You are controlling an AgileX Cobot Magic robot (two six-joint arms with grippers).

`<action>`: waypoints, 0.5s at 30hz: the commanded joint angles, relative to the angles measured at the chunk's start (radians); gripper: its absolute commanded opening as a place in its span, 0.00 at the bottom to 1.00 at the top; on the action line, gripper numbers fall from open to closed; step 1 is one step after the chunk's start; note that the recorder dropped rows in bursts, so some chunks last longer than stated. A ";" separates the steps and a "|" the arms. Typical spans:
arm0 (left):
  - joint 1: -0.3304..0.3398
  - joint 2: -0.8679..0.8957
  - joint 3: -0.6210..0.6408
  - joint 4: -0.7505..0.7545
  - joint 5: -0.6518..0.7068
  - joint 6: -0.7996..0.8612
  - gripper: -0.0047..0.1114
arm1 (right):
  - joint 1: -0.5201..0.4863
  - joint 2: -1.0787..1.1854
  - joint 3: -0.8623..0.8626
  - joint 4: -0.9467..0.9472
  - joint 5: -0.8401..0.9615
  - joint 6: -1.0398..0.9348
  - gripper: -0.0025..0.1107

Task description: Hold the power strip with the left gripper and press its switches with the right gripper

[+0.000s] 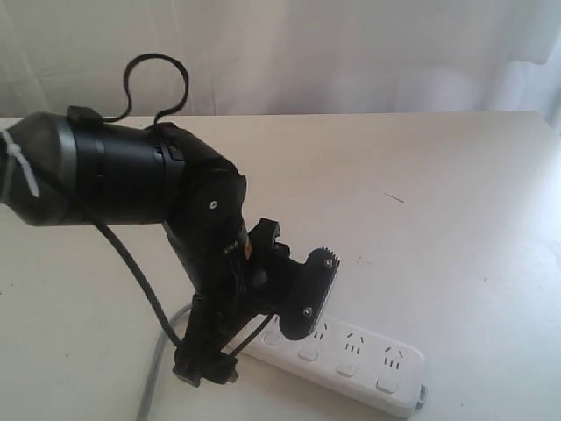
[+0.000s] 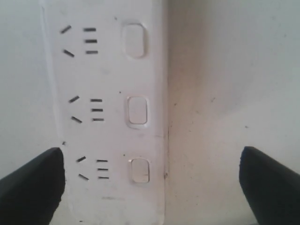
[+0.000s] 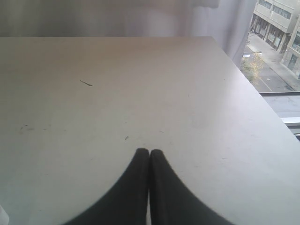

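Note:
The white power strip (image 1: 372, 367) lies near the table's front edge, its left end hidden behind my left gripper (image 1: 259, 330). That gripper points down over it, open wide. In the left wrist view the power strip (image 2: 108, 131) runs between the black fingertips (image 2: 37, 183), nearer one of them; the other stands out over bare table. Three switches show in a row beside the sockets; one switch (image 2: 140, 169) lies between the jaws. The grey cord (image 1: 154, 368) trails off to the left. My right gripper (image 3: 149, 151) is shut on nothing above bare table, and the exterior view does not show it.
The pale table (image 1: 421, 193) reaches back to a white curtain (image 1: 351, 53). In the right wrist view the table's side edge (image 3: 262, 101) runs beside a window with buildings outside. A small dark mark (image 3: 86, 83) lies on the tabletop.

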 commanded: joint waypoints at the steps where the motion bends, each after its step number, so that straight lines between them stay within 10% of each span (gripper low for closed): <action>1: -0.005 0.050 -0.001 0.105 -0.005 -0.003 0.95 | -0.009 -0.007 0.005 -0.002 -0.008 -0.004 0.02; 15: 0.009 0.100 -0.022 0.167 -0.099 -0.006 0.95 | -0.009 -0.007 0.005 -0.002 -0.008 -0.004 0.02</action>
